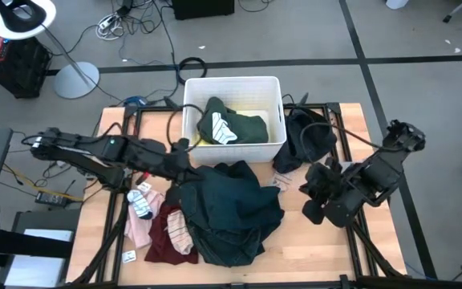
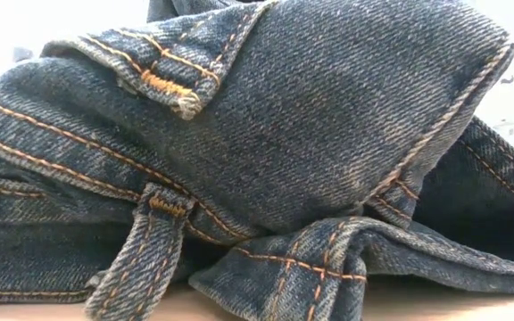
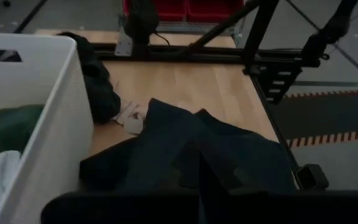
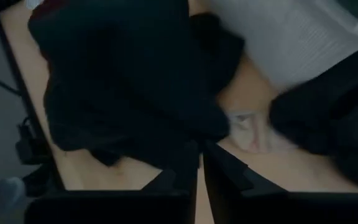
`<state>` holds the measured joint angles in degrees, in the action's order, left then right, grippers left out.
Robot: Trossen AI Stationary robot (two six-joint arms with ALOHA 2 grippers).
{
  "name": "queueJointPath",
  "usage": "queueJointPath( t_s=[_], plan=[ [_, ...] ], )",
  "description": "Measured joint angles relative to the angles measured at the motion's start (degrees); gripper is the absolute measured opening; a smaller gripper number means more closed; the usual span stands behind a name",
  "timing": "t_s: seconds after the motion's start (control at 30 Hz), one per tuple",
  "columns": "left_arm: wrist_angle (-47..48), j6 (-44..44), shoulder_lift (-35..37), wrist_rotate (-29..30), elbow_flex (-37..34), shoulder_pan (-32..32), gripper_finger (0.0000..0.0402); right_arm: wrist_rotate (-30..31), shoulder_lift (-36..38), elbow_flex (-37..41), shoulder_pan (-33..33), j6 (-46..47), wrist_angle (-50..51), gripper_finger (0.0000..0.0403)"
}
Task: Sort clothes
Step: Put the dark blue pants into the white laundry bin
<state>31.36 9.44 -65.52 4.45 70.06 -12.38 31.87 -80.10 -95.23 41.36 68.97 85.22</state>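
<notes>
Table front, 6 o'clock: large dark teal denim garment (image 1: 233,210) heaped near the centre, with a maroon cloth (image 1: 160,237), pink cloth (image 1: 139,225) and small striped socks (image 1: 141,201) at its 9 o'clock side. Left gripper (image 1: 184,152) at the heap's 11 o'clock edge, fingers pressed together, though whether they pinch fabric cannot be told; right gripper (image 4: 199,163) at 3 o'clock, fingers nearly together in the air clear of the heap's edge, grip unclear. Far side, 12 o'clock: white rectangular plastic bin (image 1: 233,83) holding a forest green garment (image 1: 231,127) over yellow fabric (image 1: 271,118); black garment (image 1: 306,138) lies just beside the bin at 2 o'clock.
</notes>
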Motion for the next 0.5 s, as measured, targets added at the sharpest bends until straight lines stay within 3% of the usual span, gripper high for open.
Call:
queueJointPath(
  t_s=[0.27,0.5],
  plan=[
    [-1.7,7.1,-3.3,-3.5,0.1,0.0,0.0011,-3.4,11.2,21.0,0.2,0.5,-22.8,0.0006],
    [-2.6,7.3,-4.3,-2.5,0.1,0.7,0.0047,-3.4,15.7,27.4,0.1,0.6,-33.1,0.0006]
  ],
)
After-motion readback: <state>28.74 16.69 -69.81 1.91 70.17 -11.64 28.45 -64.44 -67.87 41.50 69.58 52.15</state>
